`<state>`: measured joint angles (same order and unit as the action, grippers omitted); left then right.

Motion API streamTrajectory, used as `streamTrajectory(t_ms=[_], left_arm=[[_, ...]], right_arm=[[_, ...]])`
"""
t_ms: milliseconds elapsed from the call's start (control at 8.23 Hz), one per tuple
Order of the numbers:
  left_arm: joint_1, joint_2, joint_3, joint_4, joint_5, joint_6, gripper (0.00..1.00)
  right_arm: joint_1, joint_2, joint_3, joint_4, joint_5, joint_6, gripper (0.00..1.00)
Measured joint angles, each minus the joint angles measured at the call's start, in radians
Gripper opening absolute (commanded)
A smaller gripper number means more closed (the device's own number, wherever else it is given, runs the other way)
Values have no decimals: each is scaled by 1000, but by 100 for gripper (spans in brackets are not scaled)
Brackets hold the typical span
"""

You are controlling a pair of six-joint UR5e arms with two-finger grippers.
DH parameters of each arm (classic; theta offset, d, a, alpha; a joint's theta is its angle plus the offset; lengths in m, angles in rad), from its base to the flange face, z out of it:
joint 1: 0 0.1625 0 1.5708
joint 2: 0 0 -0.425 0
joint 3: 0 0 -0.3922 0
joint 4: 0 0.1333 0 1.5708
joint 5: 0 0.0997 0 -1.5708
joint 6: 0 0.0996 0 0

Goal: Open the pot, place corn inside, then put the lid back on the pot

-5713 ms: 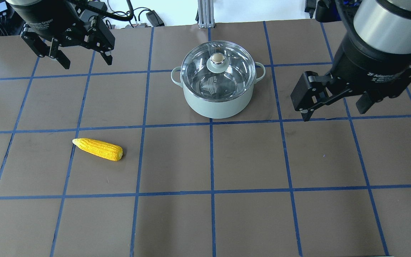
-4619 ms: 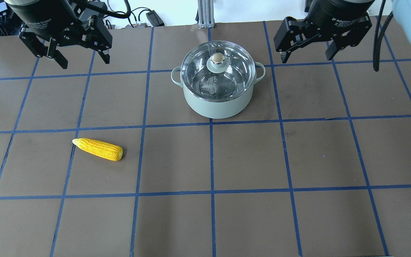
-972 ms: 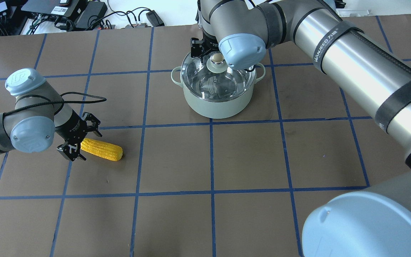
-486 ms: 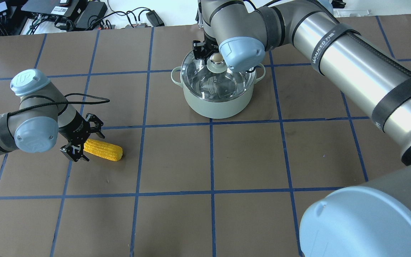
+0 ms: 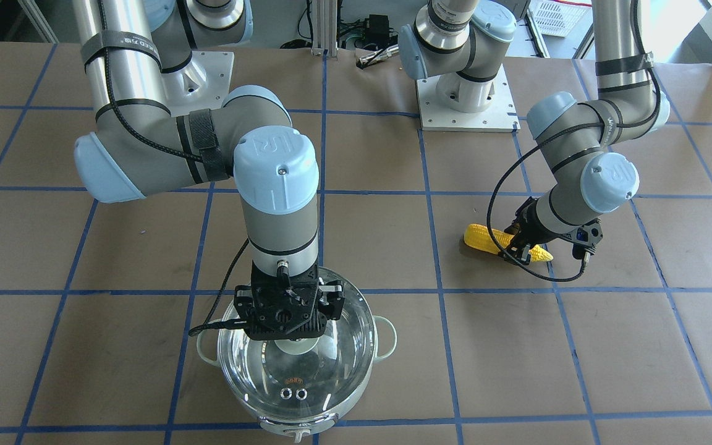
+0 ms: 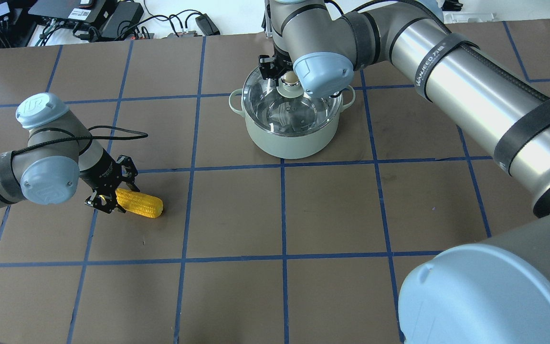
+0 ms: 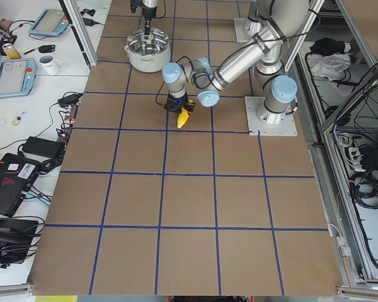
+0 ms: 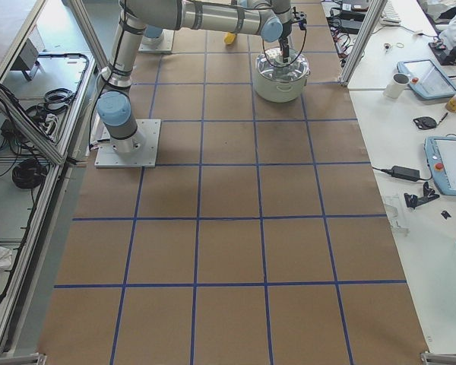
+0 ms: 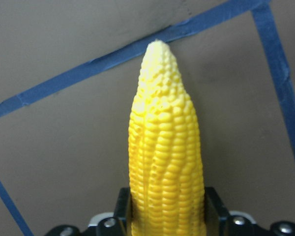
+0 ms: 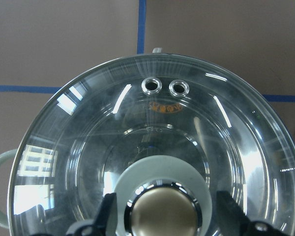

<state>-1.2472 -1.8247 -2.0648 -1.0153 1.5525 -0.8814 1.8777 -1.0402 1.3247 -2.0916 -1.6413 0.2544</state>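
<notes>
The bright yellow, tapering corn cob (image 6: 143, 206) lies on its side on the brown paper-covered table (image 6: 332, 210) crossed by blue tape lines. It is well apart from the round pot (image 6: 294, 143), which has a pale mint-green outside and two loop handles. The left gripper (image 9: 167, 209) is down over the corn cob toward its pointed end, its two black fingers closing in on either flank. The clear glass dome lid (image 10: 78, 147) sits on the pot, with its metal vent rings (image 10: 152, 85) on the side away from the robot. The right gripper (image 10: 165, 216) hangs over the lid's gold-beige knob (image 6: 290, 78), its fingers spread to either side and clear of the knob.
</notes>
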Motion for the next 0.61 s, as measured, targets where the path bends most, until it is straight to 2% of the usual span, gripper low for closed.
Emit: streamTrajectory(t_ms=[122,243,608], left_arm=[[0,1,2,0,0,-10,2],[0,3,5,-2,0,-20,1],[0,22,52,-45,-2,-42,3]], right_arm=[[0,0,0,0,0,0,44],[0,0,0,-1,0,1,36],[0,-6,0,-3,0,2,35]])
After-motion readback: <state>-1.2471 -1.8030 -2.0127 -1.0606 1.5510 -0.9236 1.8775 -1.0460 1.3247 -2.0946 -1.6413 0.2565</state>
